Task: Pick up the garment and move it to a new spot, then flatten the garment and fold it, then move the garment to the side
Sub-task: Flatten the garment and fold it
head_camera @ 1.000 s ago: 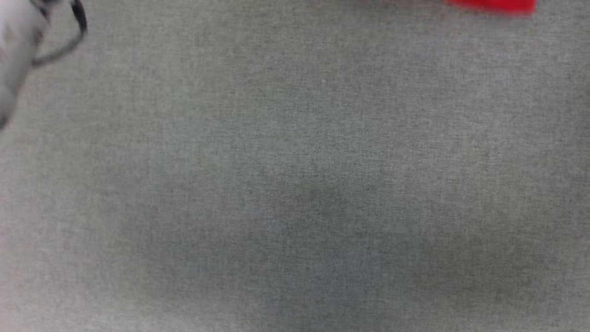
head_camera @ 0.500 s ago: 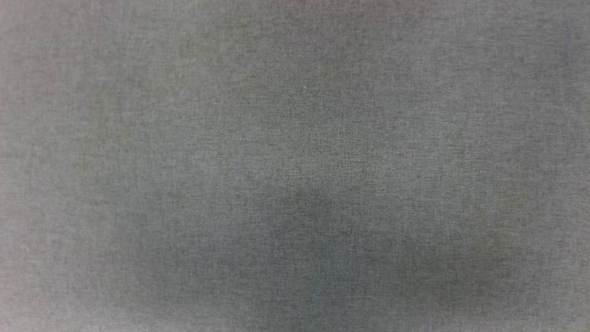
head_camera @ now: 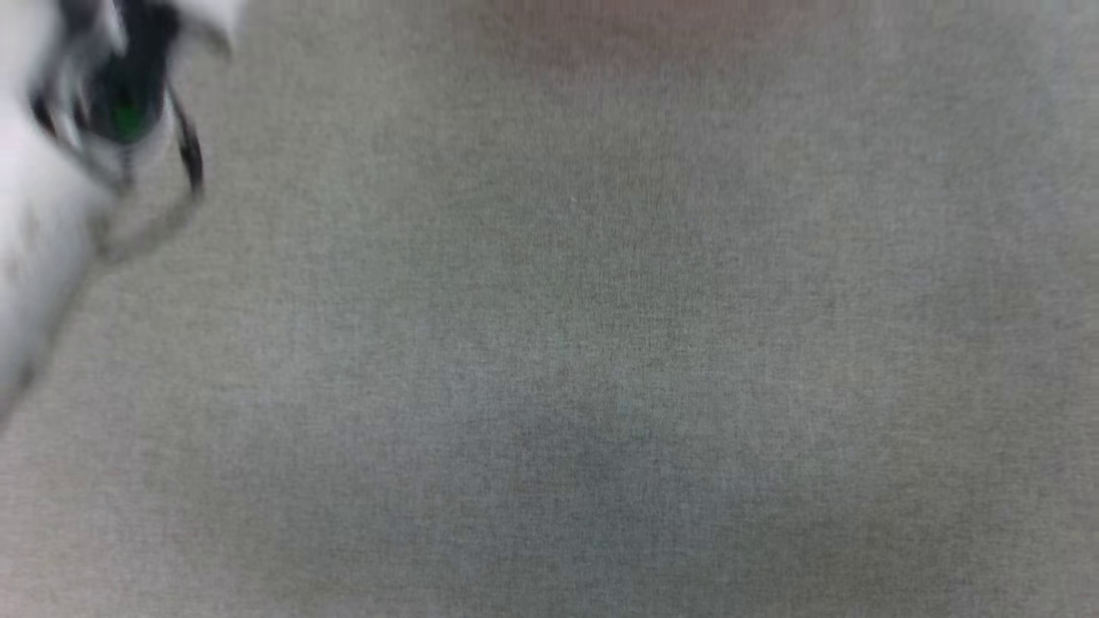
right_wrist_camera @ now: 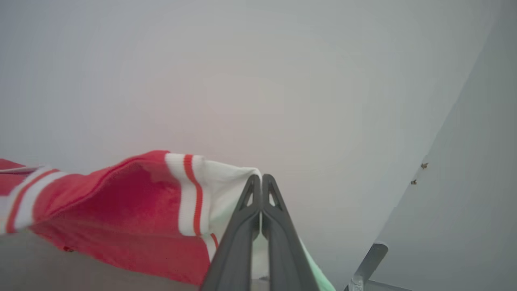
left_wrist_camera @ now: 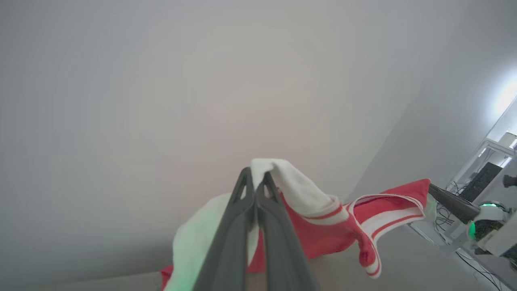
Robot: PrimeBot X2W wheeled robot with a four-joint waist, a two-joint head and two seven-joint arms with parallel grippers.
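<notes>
The left gripper (left_wrist_camera: 255,176), its two long dark fingers pressed together, pinches a white-lined edge of the red-and-white jersey with white-and-red striped trim (left_wrist_camera: 323,238); the right gripper (right_wrist_camera: 258,180) is likewise clamped on a plain white edge; the garment hangs slack between them, up off the grey woven fabric surface (head_camera: 601,343); the blurred pale left forearm (head_camera: 43,240) shows at the head view's upper left. The pick-up looks done and the carry to a new spot is in hand; laying down, flattening, folding and moving aside are not yet done.
</notes>
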